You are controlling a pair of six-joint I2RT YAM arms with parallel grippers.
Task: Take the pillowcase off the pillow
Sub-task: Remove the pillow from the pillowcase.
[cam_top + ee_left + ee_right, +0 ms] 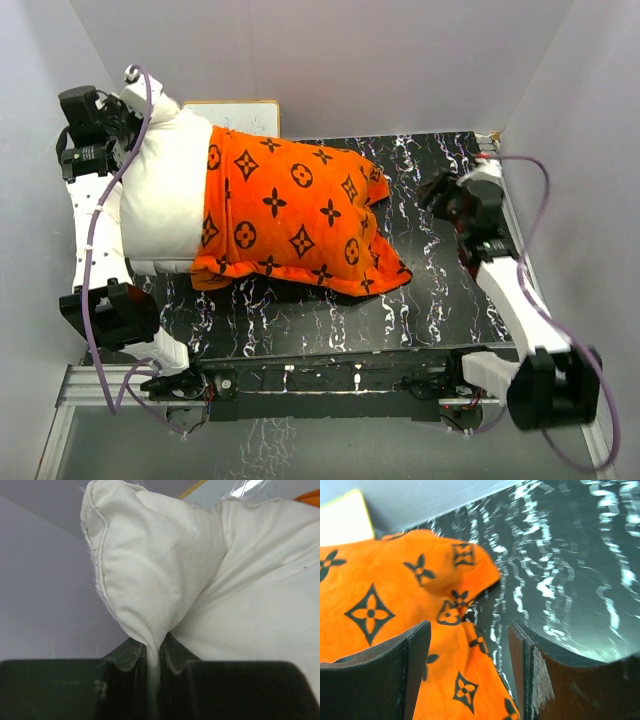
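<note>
The off-white pillow (165, 200) is held up by its left end over the left of the table, its left half bare. The orange pillowcase (290, 210) with dark brown motifs covers its right half and trails loose toward the table's middle. My left gripper (148, 95) is at the far left, shut on a pinched corner of the pillow (160, 555); the fabric runs down between the left gripper's (153, 647) jaws. My right gripper (437, 195) hovers open just off the pillowcase's right edge. In the right wrist view the pillowcase (395, 595) lies below and between the right gripper's (469, 626) spread fingers, gripped by neither.
The table (440, 290) is black with white marbling. A small framed whiteboard (245, 112) leans at the back wall behind the pillow. Plain grey walls close in the back and both sides. Purple cables loop along both arms.
</note>
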